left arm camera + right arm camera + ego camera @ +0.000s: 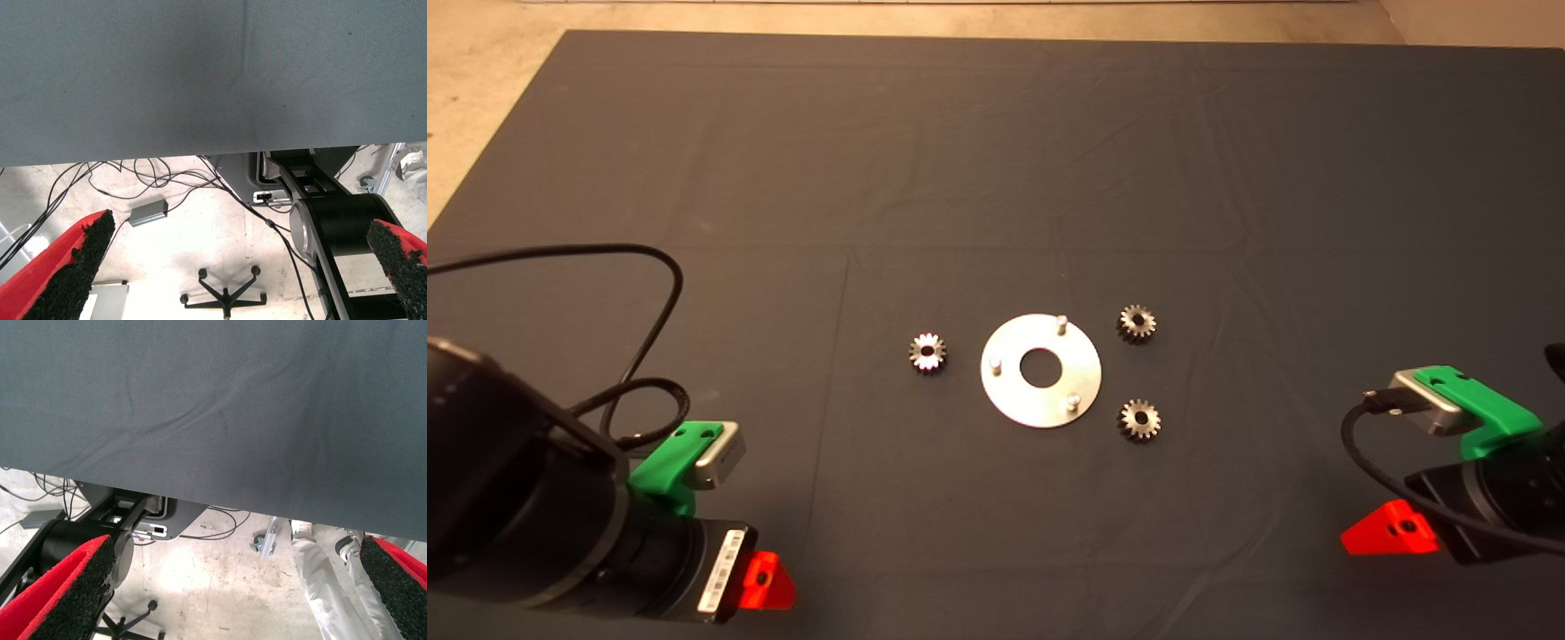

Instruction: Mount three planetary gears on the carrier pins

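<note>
My left gripper [760, 582] sits parked at the dark mat's [996, 160] near left corner, fingers [73, 267] spread wide and empty; my right gripper [1392, 533] waits at the near right edge, fingers [67, 587] likewise apart, nothing held. Out toward the mat's middle lies the flat shiny round metal disc [1040, 404] with a large centre hole, its three short silvery carrier pins [1061, 324] upright and all bare. Three small dark-grey toothed planetary gears [927, 353] lie flat on the mat around it, apart from the disc: one on its left side, two on its right. I judge no step has started; first pick is pending. Next move calls for reaching to a gear, pinching across its teeth, then lining the bore over a pin. Both wrist views show only mat edge and floor clutter beyond, no task parts; head view shows just one red finger per gripper.
</note>
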`<control>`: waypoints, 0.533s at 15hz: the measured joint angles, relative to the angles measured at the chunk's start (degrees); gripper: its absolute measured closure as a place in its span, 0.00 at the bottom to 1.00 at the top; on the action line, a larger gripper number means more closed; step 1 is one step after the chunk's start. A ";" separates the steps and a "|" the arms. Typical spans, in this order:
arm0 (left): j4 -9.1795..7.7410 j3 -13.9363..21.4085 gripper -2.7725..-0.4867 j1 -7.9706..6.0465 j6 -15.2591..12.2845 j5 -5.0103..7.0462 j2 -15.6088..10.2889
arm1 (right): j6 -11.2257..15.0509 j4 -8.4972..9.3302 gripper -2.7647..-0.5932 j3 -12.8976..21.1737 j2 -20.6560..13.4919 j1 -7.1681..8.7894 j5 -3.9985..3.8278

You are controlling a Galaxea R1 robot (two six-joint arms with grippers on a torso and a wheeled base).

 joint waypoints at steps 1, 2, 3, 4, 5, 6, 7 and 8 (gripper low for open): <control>0.00 0.00 0.01 0.00 0.00 0.00 0.00 | 0.00 0.00 0.01 0.00 0.00 0.00 0.00; 0.00 0.00 0.01 0.00 0.00 0.00 0.00 | 0.00 0.00 0.01 0.00 0.00 0.00 0.00; 0.00 0.00 0.01 0.00 0.00 0.00 0.00 | 0.00 0.00 0.01 0.00 0.02 0.00 0.00; 0.00 0.00 0.01 0.00 0.00 0.00 0.00 | 0.00 0.00 0.01 0.00 0.02 0.00 0.00; 0.00 0.00 0.01 0.00 0.00 0.00 0.00 | 0.00 0.00 0.01 0.00 0.00 0.00 0.00; 0.00 0.00 0.01 0.00 0.00 0.00 0.02 | 0.00 0.00 0.01 0.00 0.02 0.00 0.00; 0.02 -0.33 0.01 0.00 0.02 -0.02 0.09 | 0.00 0.00 0.01 0.00 0.02 0.00 0.00; 0.13 -1.37 0.01 0.00 0.27 -0.02 0.28 | 0.00 0.00 0.01 0.00 0.04 0.00 0.00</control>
